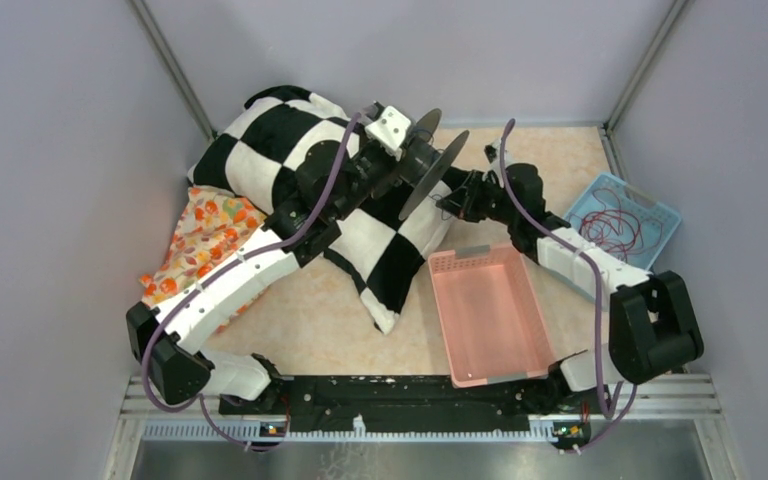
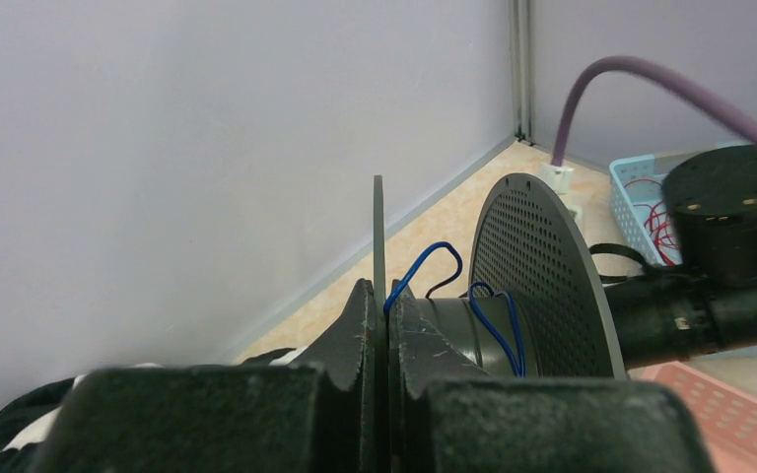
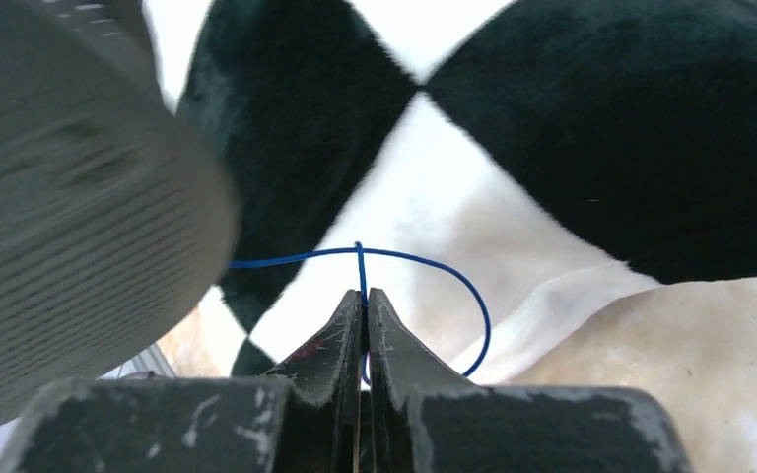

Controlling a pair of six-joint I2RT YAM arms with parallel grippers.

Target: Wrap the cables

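The blue wire [image 3: 409,255] is very thin and bendy. It is in the middle of the scene, toward the far side. One part goes round the middle of the grey reel [image 2: 542,276], between its two round plates, and a small loop of it sticks up there. Another part runs from the reel to the right gripper [image 3: 363,296], which pinches it tight. At the pinch the wire crosses itself and curls into a half ring on the right.

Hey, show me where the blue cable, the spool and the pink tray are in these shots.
blue cable [image 3: 424,258], right wrist view, on its curved loop.
spool [image 2: 542,266], left wrist view, on the perforated flange face.
pink tray [image 1: 490,315], top external view, on its bare floor.
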